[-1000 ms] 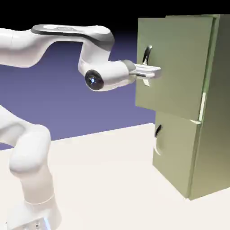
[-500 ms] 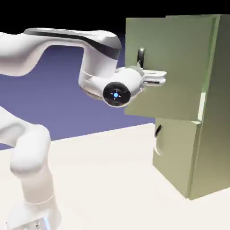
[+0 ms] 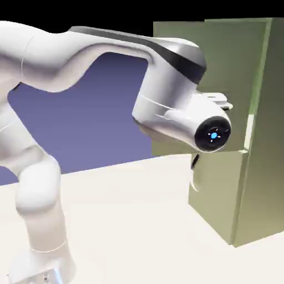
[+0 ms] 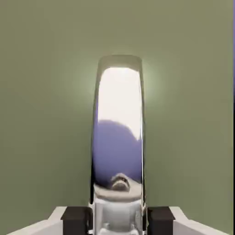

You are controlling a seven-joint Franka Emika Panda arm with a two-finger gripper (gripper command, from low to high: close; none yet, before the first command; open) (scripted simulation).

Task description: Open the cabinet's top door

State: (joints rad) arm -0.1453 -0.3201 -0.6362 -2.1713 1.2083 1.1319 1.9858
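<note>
Across the upper half of the exterior view's right side, the top door (image 3: 235, 61) stands partly swung out from the cabinet (image 3: 265, 166), its free edge reaching toward the exterior view's left and a pale strip showing at the side by the cabinet body. Over it bends the white arm (image 3: 111, 50), coming in from the exterior view's left and dipping at the wrist, whose round dark cap carries a small blue light. Behind that wrist, the hand (image 4: 118, 222) is partly hidden, but the hand view shows it closed on the curved, shiny handle (image 4: 118, 133) of the top door, one dark fingertip pad (image 4: 159, 221) on either side of the metal. White and blue-violet reflections lie along the handle, with the flat olive-green panel spreading all around it. Below the top door, the shorter lower door (image 3: 215, 188) sits shut, its own curved handle (image 3: 193, 178) near its left edge. Pale tabletop (image 3: 127, 222) runs beneath the cabinet and the arm's base.
</note>
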